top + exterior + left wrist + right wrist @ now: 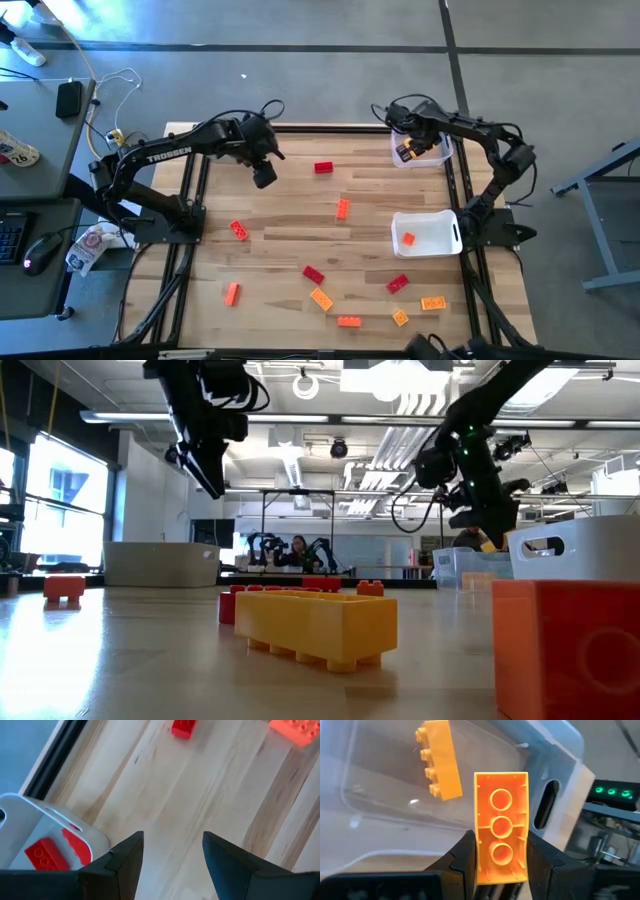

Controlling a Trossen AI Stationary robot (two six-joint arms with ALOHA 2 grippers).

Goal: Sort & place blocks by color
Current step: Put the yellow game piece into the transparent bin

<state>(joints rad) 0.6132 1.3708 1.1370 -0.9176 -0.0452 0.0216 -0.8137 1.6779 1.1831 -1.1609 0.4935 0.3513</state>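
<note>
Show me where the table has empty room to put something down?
Bare wood lies between the red block, the orange block and the white bin. The near edge by the yellow block is crowded.

Looming large in the foreground: a yellow block (318,625) at centre, an orange block (566,647) filling the lower right. Hanging from the top edge: left gripper (207,460) upper left, right gripper (484,510) upper right over a white bin (580,547).

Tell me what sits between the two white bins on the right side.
Nothing: in the high view, only bare table separates the far bin from the near bin.
</note>
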